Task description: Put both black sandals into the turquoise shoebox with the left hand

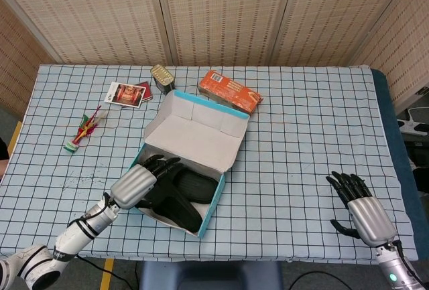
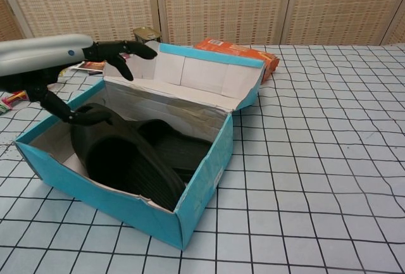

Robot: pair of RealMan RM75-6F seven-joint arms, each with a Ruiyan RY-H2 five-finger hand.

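The left hand (image 2: 50, 56) is hovering over the near-left end of the shoebox (image 2: 202, 179), fingers (image 2: 120, 49) spread and reaching forward above the rim, the thumb hanging lower, just beside the strap end of the nearer sandal (image 2: 123, 163). It is gripping nothing; whether the thumb tip is touching the sandal I cannot tell. In the head view the left hand (image 1: 137, 181) is lying palm-down over the box's left wall, the forearm running back toward the tabletop's (image 1: 301, 129) near-left edge.

Both sandals are sitting inside the shoebox: the nearer one is lying tilted, its sole riding up toward the front wall, and the other sandal (image 2: 180, 150) is lying flatter behind it, partly overlapped. Judging by the look, they are moulded foam or rubber slides: light, somewhat springy, matte rather than slippery, not fragile. The broad strap is looking like the best place to take hold, or the sole edge pinched between thumb and fingers; the flat sole alone would be offering little to close on. The cardboard box is probably light too and may be sliding if pushed.

The right hand (image 1: 362, 211) is hovering well apart over the near-right of the tabletop, fingers loosely spread, holding nothing.
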